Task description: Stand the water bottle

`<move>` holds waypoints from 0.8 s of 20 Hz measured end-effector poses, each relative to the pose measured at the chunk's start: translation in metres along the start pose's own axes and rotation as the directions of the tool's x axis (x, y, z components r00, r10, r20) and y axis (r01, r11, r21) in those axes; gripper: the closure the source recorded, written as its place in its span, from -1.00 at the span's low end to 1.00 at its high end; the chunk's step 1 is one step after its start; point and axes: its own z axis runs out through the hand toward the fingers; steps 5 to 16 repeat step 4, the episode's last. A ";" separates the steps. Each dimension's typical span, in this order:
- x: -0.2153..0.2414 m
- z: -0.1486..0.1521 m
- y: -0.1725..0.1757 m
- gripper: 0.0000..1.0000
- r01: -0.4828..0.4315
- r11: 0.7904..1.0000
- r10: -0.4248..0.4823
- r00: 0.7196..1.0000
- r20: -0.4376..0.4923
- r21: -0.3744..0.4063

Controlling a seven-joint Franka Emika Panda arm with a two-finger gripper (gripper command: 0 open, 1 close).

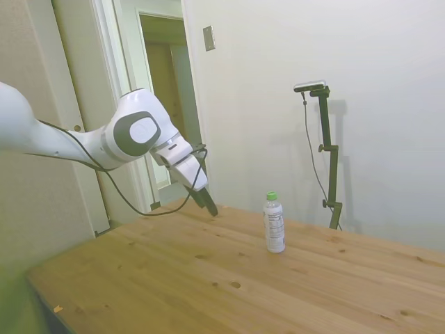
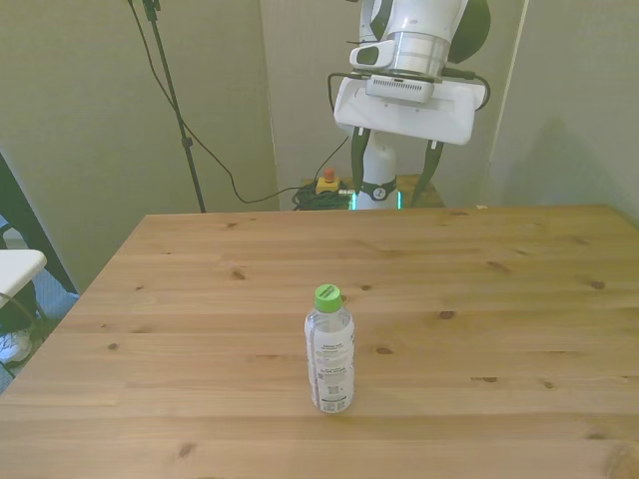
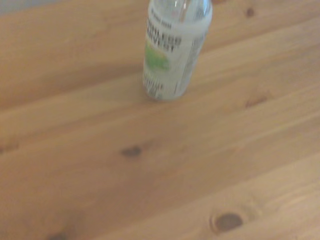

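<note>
pale walls and a doorway back a bare wooden worktop (image 2: 499, 299) of knotted planks. the water bottle (image 2: 329, 349) stands upright on the planks, green cap up, base flat on the wood, near the middle of the worktop and somewhat toward the front view's near edge. its long axis is vertical; no tilt shows in the side view or the front view. the wrist view shows the labelled body rising from the wood, out of focus.

the gripper (image 2: 396, 178) hangs above the worktop's far edge, well apart from the bottle and above the level of its cap. its fingers are spread wide and hold nothing. from the gripper, the bottle lies toward the near edge and slightly toward the front view's left, and lower down. in the side view the gripper (image 1: 206, 202) points down and toward the bottle, with open worktop between them.

judgement: the bottle appears to be standing already, so the task looks complete or nearly so. any further approach risks toppling it.
</note>
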 end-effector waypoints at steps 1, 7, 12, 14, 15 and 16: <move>-0.006 0.000 0.008 -1.00 0.033 0.999 -0.032 0.999 0.039 -0.006; -0.025 0.003 0.030 -1.00 0.118 0.993 -0.114 0.983 0.145 -0.017; -0.025 0.003 0.030 -1.00 0.118 0.993 -0.114 0.983 0.145 -0.017; -0.025 0.003 0.030 -1.00 0.118 0.993 -0.114 0.983 0.145 -0.017; -0.025 0.003 0.030 -1.00 0.118 0.993 -0.114 0.983 0.145 -0.017; -0.025 0.003 0.030 -1.00 0.118 0.993 -0.114 0.983 0.145 -0.017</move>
